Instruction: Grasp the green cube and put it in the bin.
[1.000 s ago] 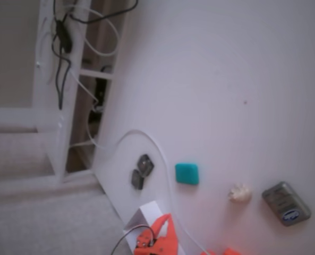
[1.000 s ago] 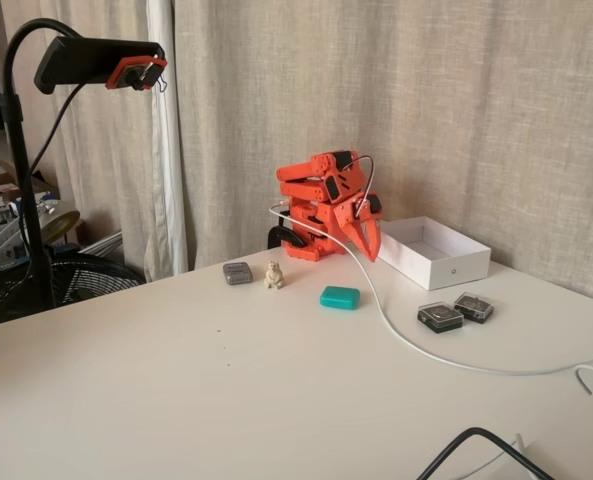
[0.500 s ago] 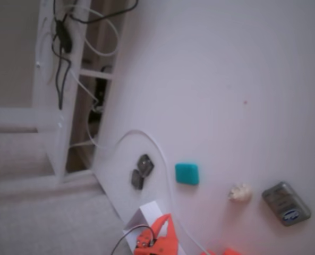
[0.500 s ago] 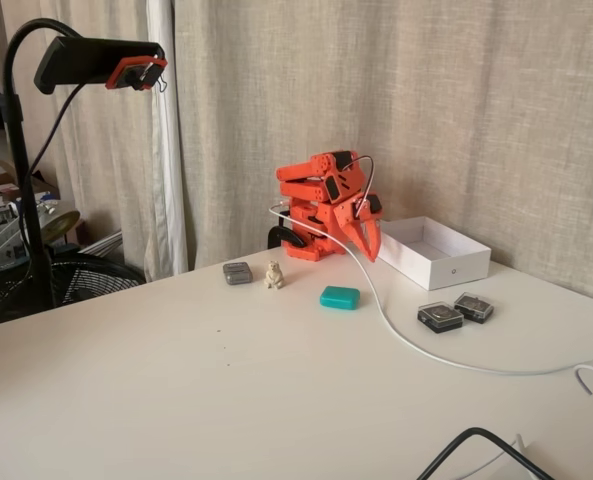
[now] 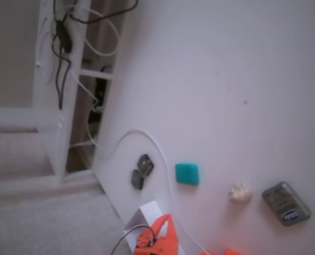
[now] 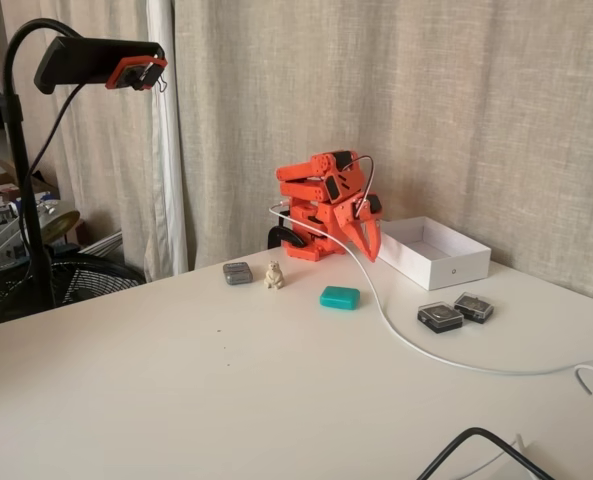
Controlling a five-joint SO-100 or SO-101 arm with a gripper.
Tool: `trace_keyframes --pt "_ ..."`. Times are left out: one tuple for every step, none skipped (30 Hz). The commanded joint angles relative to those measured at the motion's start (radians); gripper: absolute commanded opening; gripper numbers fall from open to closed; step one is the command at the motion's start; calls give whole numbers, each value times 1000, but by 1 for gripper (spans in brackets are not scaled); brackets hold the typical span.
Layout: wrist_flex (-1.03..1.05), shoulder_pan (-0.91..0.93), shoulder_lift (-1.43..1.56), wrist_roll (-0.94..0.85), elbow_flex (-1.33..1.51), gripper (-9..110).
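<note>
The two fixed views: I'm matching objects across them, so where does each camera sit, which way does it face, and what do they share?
A fixed view: high above the table, looking down past its edge to the floor; only the orange gripper tip shows at the bottom.
Another fixed view: beside the table, facing the curtain; the whole folded arm shows.
Shared: the green cube, the bin, two dark blocks, a figurine, a grey tin.

high fixed view – looks down from above the arm | other fixed view – faces it across the surface [image 6: 276, 400] | shared – surface
</note>
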Motion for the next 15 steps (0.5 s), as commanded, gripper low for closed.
trace_keyframes --pt "3 -2 11 -5 -34 -8" --pt "3 -2 11 -5 -34 -8" --pt "3 -2 11 -5 -34 -8" --pt "3 -2 11 -5 -34 -8" --pt "3 -5 11 -6 -34 -8" --pt "3 -14 11 -14 -34 -8" --pt "3 -31 11 -28 -34 -8" --pt "3 -49 11 -41 -32 -8" --pt "3 -51 11 -46 -32 -8" --pt "3 -52 11 -49 -32 -8" --pt "3 -52 11 -49 -32 -8" --pt "-3 -55 11 -57 -31 -7" --pt "-28 -72 11 -61 -25 -7" --pt "-72 -89 11 -63 -15 -7" --pt "-117 -98 8 -63 -9 -6"
